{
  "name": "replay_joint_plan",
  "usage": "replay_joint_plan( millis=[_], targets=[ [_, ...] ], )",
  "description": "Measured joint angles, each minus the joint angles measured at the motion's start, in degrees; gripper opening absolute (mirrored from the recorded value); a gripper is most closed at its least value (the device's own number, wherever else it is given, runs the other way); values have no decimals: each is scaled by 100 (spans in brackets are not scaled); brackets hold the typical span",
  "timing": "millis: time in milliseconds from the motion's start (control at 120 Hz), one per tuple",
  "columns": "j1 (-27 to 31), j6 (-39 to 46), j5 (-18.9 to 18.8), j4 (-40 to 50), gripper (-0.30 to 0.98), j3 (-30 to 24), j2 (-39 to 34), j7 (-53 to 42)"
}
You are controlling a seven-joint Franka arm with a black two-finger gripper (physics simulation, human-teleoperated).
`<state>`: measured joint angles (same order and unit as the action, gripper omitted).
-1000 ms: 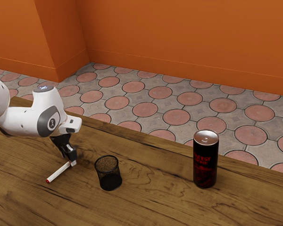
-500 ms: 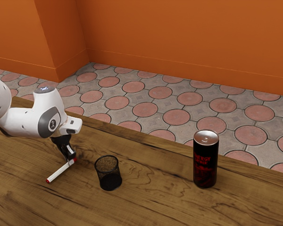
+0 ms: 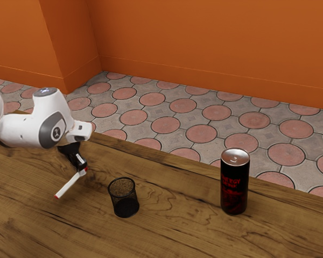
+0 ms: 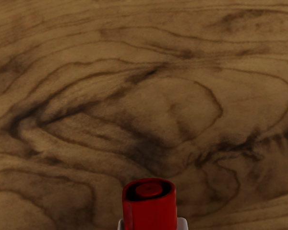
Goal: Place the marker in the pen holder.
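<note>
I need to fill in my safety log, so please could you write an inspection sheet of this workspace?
Surface: wooden table with dark grain lines.
Job's things: white marker with red ends, slanting, outside the pen holder, which is black mesh and stands upright.
Clutter: one black-and-red drink can, upright, toward the exterior view's right from the pen holder.
Grippers: one gripper, shut on the marker near one end.
Cables: nothing seen.
Surroundings: orange wall; patterned floor with reddish circles.

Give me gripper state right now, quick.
Gripper: closed, holding the marker near one of its red ends.
</note>
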<state>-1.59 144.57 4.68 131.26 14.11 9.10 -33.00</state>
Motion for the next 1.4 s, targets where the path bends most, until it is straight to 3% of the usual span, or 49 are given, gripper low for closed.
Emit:
replay_joint_plan(
  millis=[292,317,558,783,900,1092,1400],
  targets=[
    [-248,-10,-9,-464,-10,-214,-921,253],
    [-85,-16,33,-507,-10,-436,-962,290],
    [-309,-296,1207,-740,-10,-913,-1069,675],
    [-802,-640,1765,-697,-10,-1062,-1021,1117],
    [-920,-751,1793,-402,-10,-1058,-1273,1298],
    [-363,-760,1644,-274,-9,-1045,-1259,1509],
    [-499,-389,1391,-279,-9,-1109,-973,1692]
  ],
)
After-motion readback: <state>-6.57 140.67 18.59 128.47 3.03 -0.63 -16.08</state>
